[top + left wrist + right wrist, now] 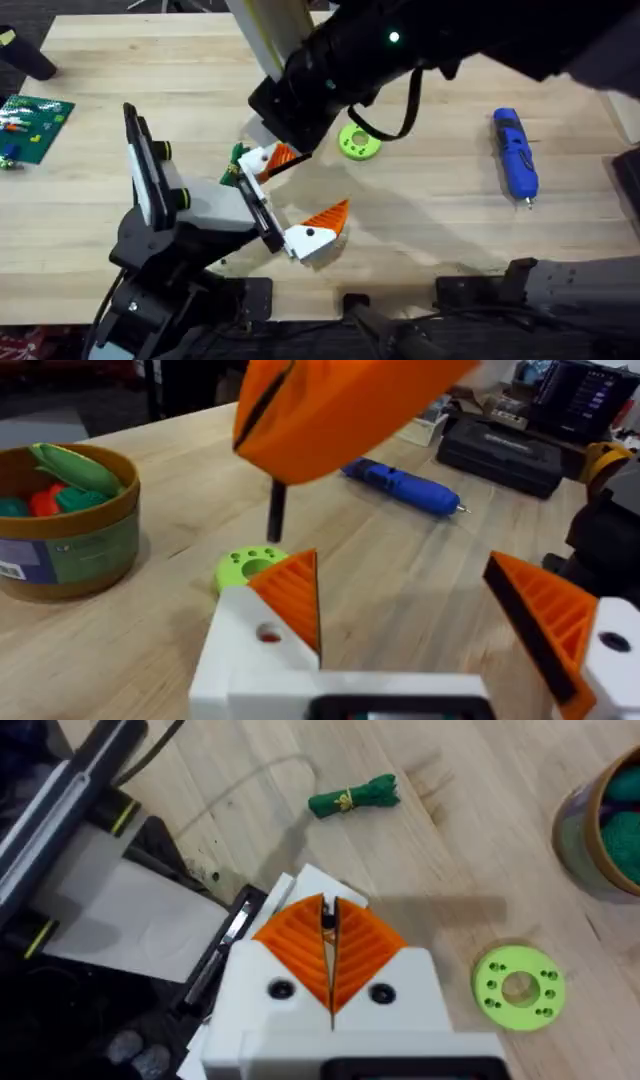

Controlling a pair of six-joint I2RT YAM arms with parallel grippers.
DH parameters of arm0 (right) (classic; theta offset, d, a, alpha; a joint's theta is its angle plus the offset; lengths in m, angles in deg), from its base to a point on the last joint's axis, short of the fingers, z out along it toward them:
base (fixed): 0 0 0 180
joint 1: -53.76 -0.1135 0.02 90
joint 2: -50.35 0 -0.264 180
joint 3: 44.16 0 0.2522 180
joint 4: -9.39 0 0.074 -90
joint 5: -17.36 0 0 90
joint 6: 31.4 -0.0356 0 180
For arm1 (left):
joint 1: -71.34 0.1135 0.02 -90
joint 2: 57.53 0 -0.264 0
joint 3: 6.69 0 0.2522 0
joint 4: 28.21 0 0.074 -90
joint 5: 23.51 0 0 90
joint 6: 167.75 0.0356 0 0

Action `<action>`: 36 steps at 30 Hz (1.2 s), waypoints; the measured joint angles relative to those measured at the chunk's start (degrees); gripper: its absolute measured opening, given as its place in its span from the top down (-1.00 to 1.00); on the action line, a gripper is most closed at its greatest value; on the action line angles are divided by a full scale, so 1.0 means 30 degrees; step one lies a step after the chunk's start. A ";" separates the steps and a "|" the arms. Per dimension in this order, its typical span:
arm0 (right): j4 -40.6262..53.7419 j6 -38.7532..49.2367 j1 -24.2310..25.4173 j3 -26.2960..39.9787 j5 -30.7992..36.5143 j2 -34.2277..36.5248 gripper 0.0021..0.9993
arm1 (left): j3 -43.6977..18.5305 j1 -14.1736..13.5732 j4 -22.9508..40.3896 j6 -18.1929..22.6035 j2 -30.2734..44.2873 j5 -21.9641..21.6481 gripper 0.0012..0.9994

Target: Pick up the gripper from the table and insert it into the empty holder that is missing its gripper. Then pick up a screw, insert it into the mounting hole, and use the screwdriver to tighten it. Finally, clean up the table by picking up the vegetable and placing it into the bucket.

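The holder (215,205) is the white body with a black rail on my left arm. Both of its white, orange-padded fingers are seated, and my left gripper (400,575) stands open with nothing between them. The far finger is the gripper (262,162), with a mounting hole (268,632) in its white base. My right gripper (328,935) hangs just above it, shut on a small black screw (276,510). The blue screwdriver (515,150) lies at the right of the table. The green vegetable (352,797) lies beside the holder. The bucket (65,545) holds several toy vegetables.
A green disc with holes (358,143) lies near the table's middle, just beyond the holder. A green circuit board (35,125) sits at the far left edge. A black case (500,450) rests behind the screwdriver. Bare wood lies between the disc and the screwdriver.
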 joint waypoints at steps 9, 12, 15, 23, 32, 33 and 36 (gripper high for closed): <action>0.0036 0.0044 0.0000 -0.0006 -0.0065 0.0012 0.99 | 0.0000 0.0000 0.0007 0.0001 0.0000 0.0000 -0.97; -0.0037 0.0044 0.0000 -0.0179 -0.0066 0.0066 0.99 | 0.0000 0.0000 0.0007 0.0007 0.0000 0.0000 -0.97; -0.0036 0.0044 0.0000 -0.0500 -0.0066 0.0166 0.99 | 0.0000 0.0000 0.0007 0.0000 0.0000 0.0007 -0.97; -0.0115 0.0044 0.0000 -0.0634 -0.0354 0.0356 0.99 | 0.0000 0.0000 0.0007 0.0007 0.0000 0.0000 -0.97; -0.0304 0.0044 0.0000 -0.0634 -0.0919 0.1331 0.99 | 0.0000 0.0000 0.0014 -0.0057 0.0000 0.0000 -0.97; -0.0379 0.0044 0.0007 -0.0640 -0.0919 0.1373 0.99 | 0.0000 0.0000 0.0008 -0.0052 -0.0007 0.0000 -0.97; -0.0408 0.0051 0.0007 -0.0641 -0.0926 0.1406 0.99 | 0.0000 0.0000 0.0007 -0.0051 0.0000 0.0000 -0.97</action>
